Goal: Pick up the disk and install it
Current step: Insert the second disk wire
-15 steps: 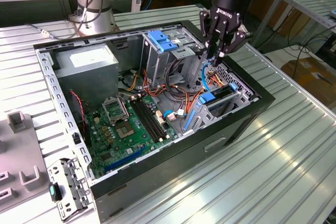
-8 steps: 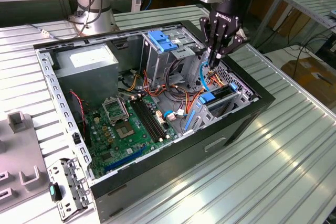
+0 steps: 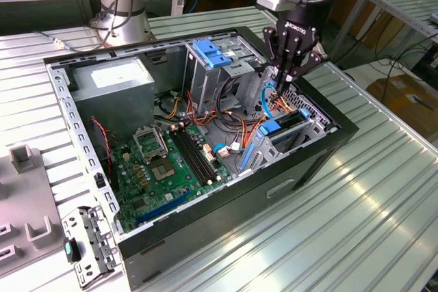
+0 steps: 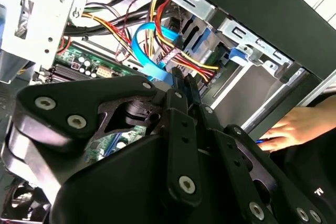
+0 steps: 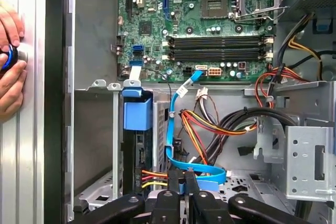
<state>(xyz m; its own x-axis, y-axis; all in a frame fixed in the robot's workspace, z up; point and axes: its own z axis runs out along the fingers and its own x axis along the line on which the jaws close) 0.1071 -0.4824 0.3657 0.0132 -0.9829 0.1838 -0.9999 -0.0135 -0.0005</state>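
Open computer case (image 3: 66, 111) lies flat on the ribbed metal bench (image 3: 356, 230), with the green circuit board (image 3: 161, 165) exposed and the grey power-supply box (image 3: 113, 83) in the corner nearest the arm's base. The gripper (image 3: 283, 85) hangs down into the case at the end on the exterior view's right, over the wiring beside the metal drive bay (image 3: 311, 124). In both wrist views its fingers are pressed nearly together; the light-blue flat cable is pinched between them. The tips sit right at the light-blue flat cable (image 5: 170, 124), among the red, yellow and orange wires (image 5: 207, 129). The disk (image 5: 135, 153) appears to stand on edge in the bay slot - dark edge showing, blue plastic tab (image 5: 137, 109) at its end, wires plugged in at the other end. It is just beside the gripper (image 5: 184, 183), not touching it. A person's hand (image 5: 9, 72) rests on the bench outside the case wall - also seen in the second wrist view (image 4: 294, 127).
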